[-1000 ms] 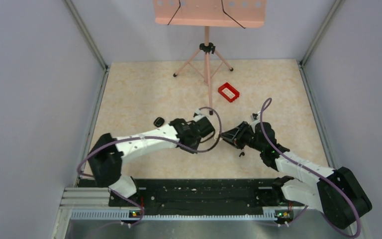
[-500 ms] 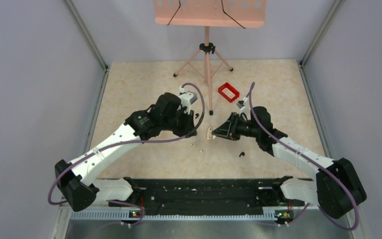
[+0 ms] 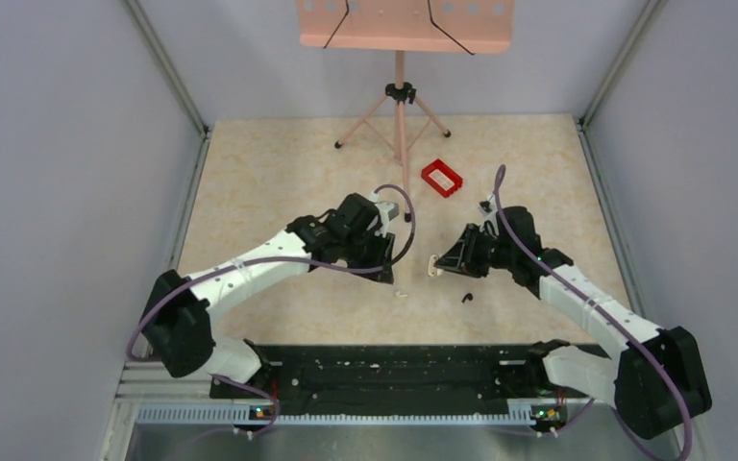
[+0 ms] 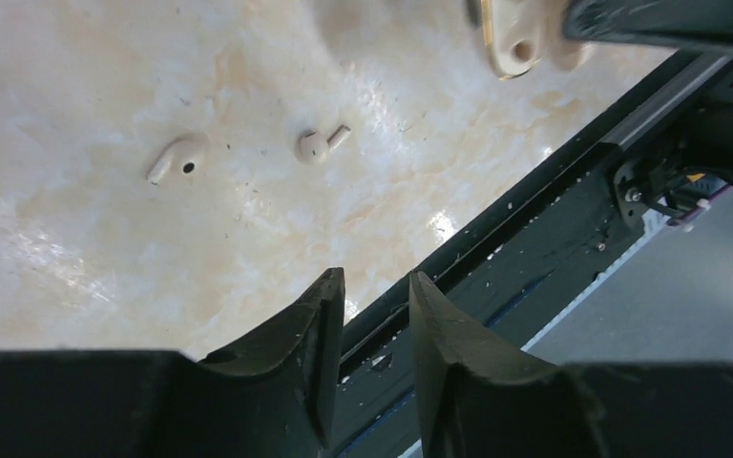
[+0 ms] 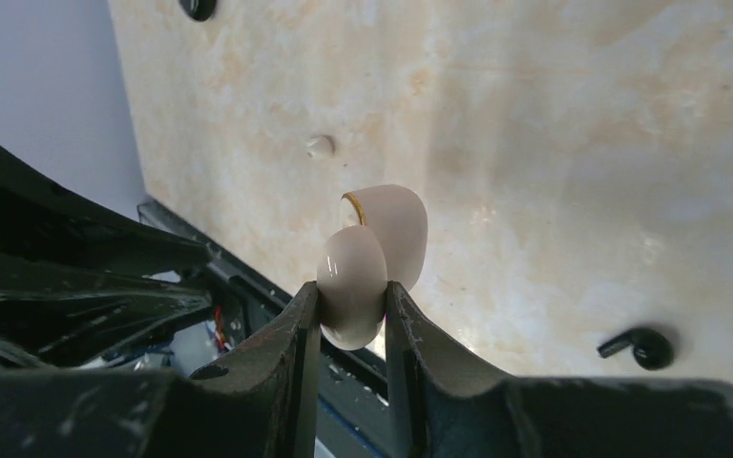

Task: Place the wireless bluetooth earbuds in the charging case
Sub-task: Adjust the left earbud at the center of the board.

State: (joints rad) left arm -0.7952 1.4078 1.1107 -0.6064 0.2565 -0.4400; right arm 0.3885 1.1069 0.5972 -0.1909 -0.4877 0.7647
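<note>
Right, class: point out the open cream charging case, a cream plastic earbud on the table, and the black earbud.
Open cream charging case (image 5: pixel 353 277): right wrist view, front shell.
Cream plastic earbud (image 4: pixel 179 157): left wrist view, rounded head.
Black earbud (image 5: pixel 651 351): right wrist view, rounded head.

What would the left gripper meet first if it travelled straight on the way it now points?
Probably bare table, not an earbud: the left gripper, jaws apart and empty, aims just beside the nearer cream earbud. Depth is unclear, so it might clip that earbud.
</note>
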